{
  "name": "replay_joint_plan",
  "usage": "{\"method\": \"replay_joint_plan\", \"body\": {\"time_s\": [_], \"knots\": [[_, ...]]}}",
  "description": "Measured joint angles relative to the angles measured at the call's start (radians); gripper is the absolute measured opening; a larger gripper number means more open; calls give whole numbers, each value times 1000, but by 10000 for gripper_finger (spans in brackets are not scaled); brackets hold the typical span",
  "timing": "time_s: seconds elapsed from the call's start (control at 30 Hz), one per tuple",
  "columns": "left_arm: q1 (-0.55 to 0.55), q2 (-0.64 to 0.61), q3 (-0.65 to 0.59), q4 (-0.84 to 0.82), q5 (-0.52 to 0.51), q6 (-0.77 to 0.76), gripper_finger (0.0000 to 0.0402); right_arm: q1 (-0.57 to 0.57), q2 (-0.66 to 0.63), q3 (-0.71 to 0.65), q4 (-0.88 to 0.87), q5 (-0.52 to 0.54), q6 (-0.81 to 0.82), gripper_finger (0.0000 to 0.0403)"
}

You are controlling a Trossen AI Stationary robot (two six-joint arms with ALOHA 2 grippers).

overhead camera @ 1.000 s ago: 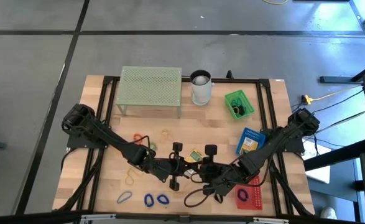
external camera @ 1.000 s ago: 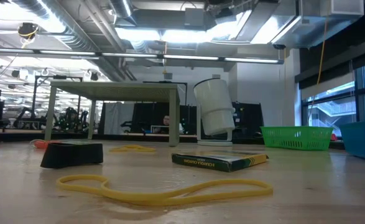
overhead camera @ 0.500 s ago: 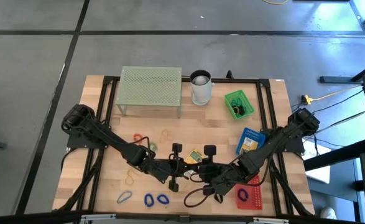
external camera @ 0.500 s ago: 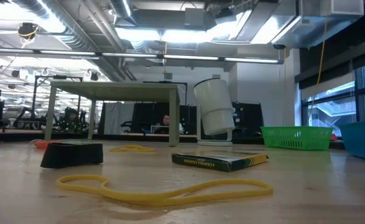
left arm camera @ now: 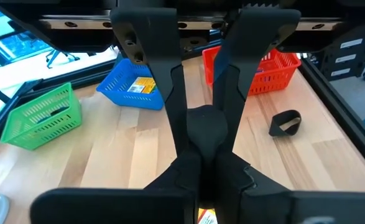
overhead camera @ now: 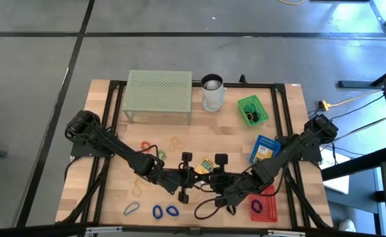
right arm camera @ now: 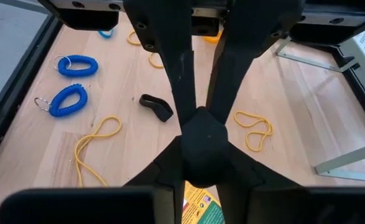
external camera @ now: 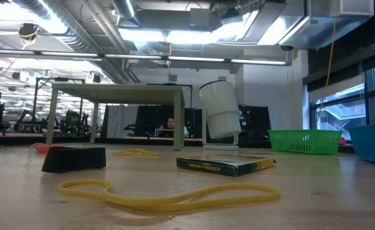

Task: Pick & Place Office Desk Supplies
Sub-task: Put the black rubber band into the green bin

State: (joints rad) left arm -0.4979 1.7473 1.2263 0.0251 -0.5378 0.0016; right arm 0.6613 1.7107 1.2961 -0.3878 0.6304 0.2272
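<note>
My two grippers meet tip to tip above the middle of the table's near half, the left gripper [overhead camera: 196,176] coming from the left and the right gripper [overhead camera: 212,179] from the right. Both are empty. A yellow card pack [overhead camera: 206,164] lies flat on the table just under them. Loose black fabric loops [overhead camera: 187,156] [overhead camera: 221,158] and rubber bands [overhead camera: 138,189] rest on the wood around them. My left gripper holds nothing between its two fingertips. It comes from the table's left, slanting a little downward. It is lifted clear above the card pack [left arm camera: 202,216]. My right gripper holds nothing between its two fingers [left arm camera: 181,93], which stand slightly apart. It comes from the table's right, slanting downward, facing my left gripper. It hangs clear of the table.
At the back stand a pale green mesh stand [overhead camera: 160,95] and a white cup [overhead camera: 212,92]. A green basket [overhead camera: 252,110], a blue basket [overhead camera: 266,149] and a red basket [overhead camera: 262,205] line the right side. Blue coiled bands [overhead camera: 164,211] and a yellow rubber band [external camera: 168,195] lie near the front.
</note>
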Motion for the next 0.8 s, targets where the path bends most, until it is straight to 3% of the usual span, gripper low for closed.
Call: {"method": "replay_joint_plan", "body": {"time_s": [0.4, 0.8], "knots": [[2, -2, 0, -25, 5, -3, 9, -1, 0, 0, -7, -12, 53, 91], [1, -2, 0, -30, 20, -7, 8, -2, 0, 0, -4, -42, 53, 37]]}}
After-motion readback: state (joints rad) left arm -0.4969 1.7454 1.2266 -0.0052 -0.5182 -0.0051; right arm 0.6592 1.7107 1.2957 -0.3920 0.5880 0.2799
